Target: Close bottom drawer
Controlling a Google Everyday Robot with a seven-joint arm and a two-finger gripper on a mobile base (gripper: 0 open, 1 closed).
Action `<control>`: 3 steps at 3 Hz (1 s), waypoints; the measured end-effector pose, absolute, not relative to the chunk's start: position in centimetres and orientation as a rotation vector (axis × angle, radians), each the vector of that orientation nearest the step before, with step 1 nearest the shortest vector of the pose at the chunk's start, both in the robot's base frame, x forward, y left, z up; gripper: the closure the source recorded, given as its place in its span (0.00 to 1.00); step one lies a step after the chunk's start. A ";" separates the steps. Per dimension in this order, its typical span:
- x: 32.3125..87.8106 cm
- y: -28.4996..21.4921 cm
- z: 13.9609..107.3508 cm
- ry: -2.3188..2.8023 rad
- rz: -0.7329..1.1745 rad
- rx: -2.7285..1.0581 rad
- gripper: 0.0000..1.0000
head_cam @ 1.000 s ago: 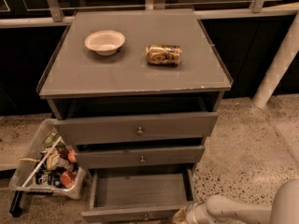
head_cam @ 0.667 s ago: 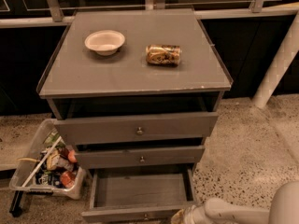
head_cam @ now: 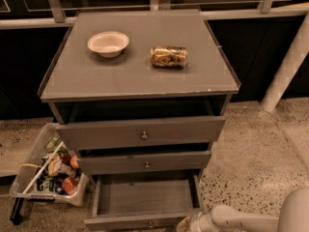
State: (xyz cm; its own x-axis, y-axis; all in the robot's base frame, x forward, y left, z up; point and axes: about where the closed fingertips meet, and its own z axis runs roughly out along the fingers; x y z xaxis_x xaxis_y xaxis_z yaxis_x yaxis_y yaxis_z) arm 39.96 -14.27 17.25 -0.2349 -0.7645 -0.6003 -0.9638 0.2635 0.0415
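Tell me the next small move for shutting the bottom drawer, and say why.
Probably push the gripper forward against the front of the bottom drawer, toward the cabinet. The drawer stands pulled well out, its flat tray exposed below the middle drawer, and the gripper sits low at the front panel's right end, so a straight push should slide it in.

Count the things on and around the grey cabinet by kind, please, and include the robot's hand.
Drawers: 3 (top drawer, middle drawer, bottom drawer pulled out)
Bowl: 1, white, on the cabinet top
Can: 1, lying on its side
Plastic bin: 1, on the floor, full of clutter
Hand: 1, low, by the bottom drawer's front right corner
Total: 7
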 end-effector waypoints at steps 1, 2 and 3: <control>40.0 -14.3 17.2 2.074 0.569 -1.561 0.35; 40.8 -13.9 16.6 2.050 0.589 -1.539 0.12; 42.0 -12.8 16.1 2.009 0.610 -1.537 0.14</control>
